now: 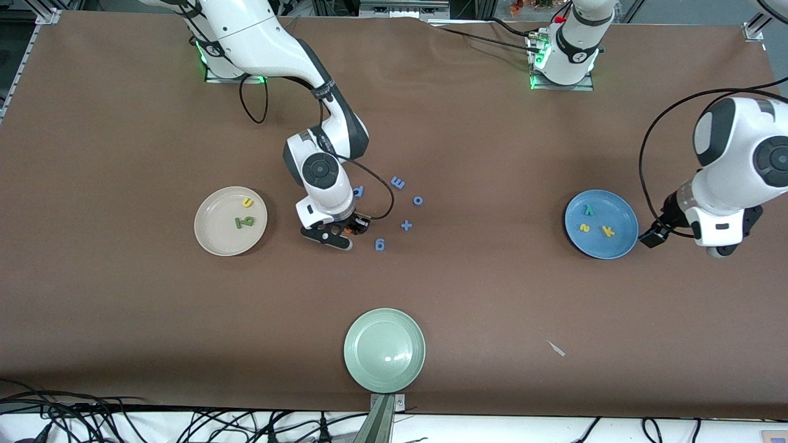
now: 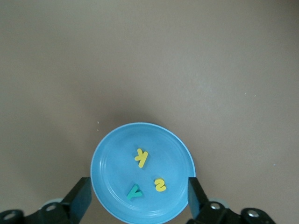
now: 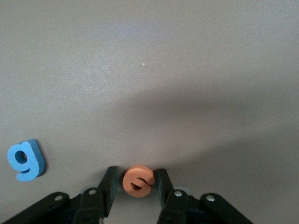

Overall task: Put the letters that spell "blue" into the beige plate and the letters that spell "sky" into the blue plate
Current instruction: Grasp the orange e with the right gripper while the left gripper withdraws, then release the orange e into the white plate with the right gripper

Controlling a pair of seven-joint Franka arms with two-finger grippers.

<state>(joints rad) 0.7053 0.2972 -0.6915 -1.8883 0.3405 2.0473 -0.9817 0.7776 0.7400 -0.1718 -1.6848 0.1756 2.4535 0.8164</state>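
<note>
The orange "e" (image 3: 138, 181) lies on the brown table near the middle, with my right gripper (image 3: 138, 173) closing on it, one finger on each side; in the front view the gripper (image 1: 345, 232) is down at the table. The beige plate (image 1: 215, 237), toward the right arm's end, holds a yellow "u" (image 1: 247, 202) and olive-green pieces (image 1: 244, 222). The blue plate (image 1: 623, 215) (image 2: 112, 168), toward the left arm's end, holds the yellow "k" (image 2: 141, 157), yellow "s" (image 2: 160, 185) and teal "y" (image 2: 135, 192). My left gripper (image 2: 139, 198) hangs open over that plate, empty.
Several blue letters lie round the right gripper: a "g" (image 1: 380, 245) (image 3: 26, 160), an "x" (image 1: 406, 225), an "o" (image 1: 418, 200) and two more farther from the front camera. A pale green plate (image 1: 369, 369) sits near the table's front edge, a white scrap (image 1: 557, 349) beside it.
</note>
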